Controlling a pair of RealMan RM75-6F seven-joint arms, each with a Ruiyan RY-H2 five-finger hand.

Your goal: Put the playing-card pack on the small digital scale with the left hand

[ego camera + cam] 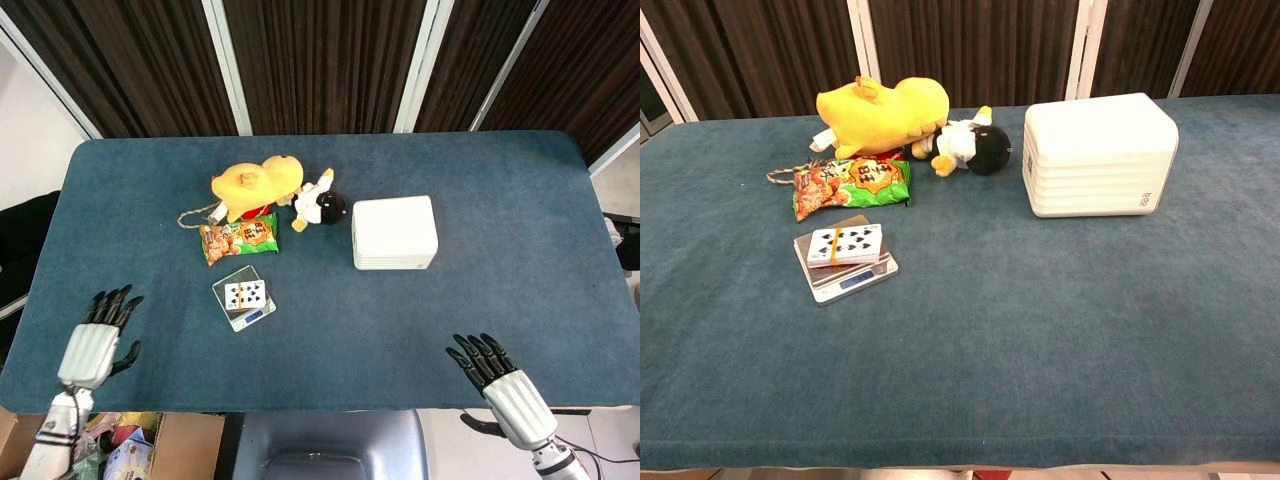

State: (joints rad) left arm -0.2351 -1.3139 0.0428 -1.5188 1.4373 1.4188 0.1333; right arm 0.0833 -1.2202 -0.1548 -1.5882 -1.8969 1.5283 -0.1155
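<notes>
Head view is showing the left hand (92, 342) hovering at the near left edge of the blue felt-covered table (500, 280), its dark fingers (110, 305) spread apart and holding nothing, touching nothing. The right hand (500, 385) is hanging at the near right edge with its fingers likewise fanned out and empty. Neither hand is appearing in the chest view.

The flat playing-card pack with black spade pips and an orange band (845, 244) is lying face up on the small silver digital scale (853, 280), covering most of its platform and leaving the blue display strip showing at the near side. Pack and scale are sitting left of the table's middle, well apart from the left hand's fingers, further in from the near edge and to their right.

Just behind the scale, an orange and green snack packet (852, 184) is lying flat. Behind that, a yellow plush toy (883, 115) is resting on its side, with a small black and white plush penguin (970, 147) just beside it. A white ribbed plastic box (1098, 153) is standing near the middle of the table.
</notes>
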